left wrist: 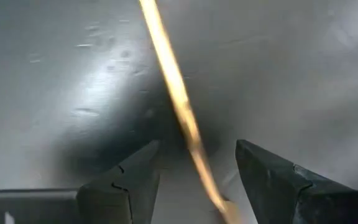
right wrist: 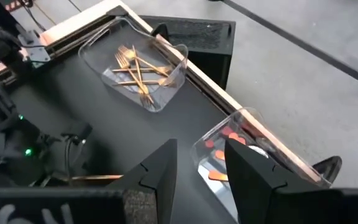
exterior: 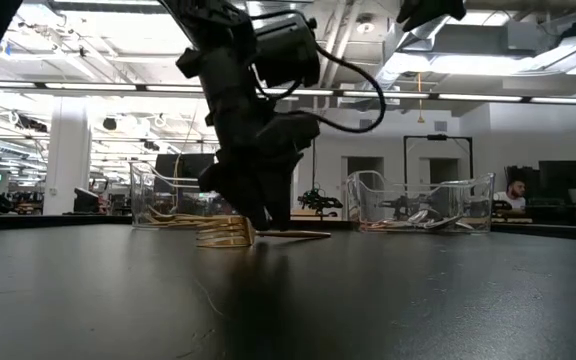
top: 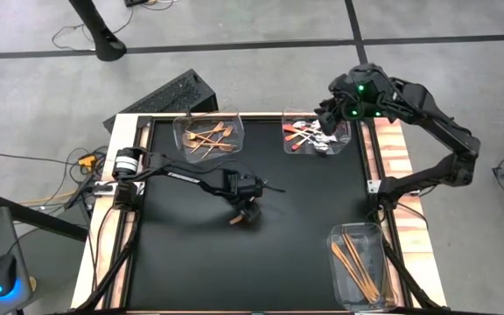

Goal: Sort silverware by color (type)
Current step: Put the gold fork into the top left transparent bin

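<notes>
Low view shows the left gripper (exterior: 258,215) down at mid-table, fingers spread astride 1 gold fork (exterior: 230,236) lying flat on the mat, likely so a squeeze catches its thin handle. Its long axis lies flat, tines toward the left side (handle between the fingers). The right gripper (top: 332,112) hovers spread and empty above the spoon bin (top: 343,144).

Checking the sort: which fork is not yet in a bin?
The copper-gold fork lying on the black mat at mid-table, directly beneath the open left gripper. The other forks are piled in the far-left clear bin.
</notes>
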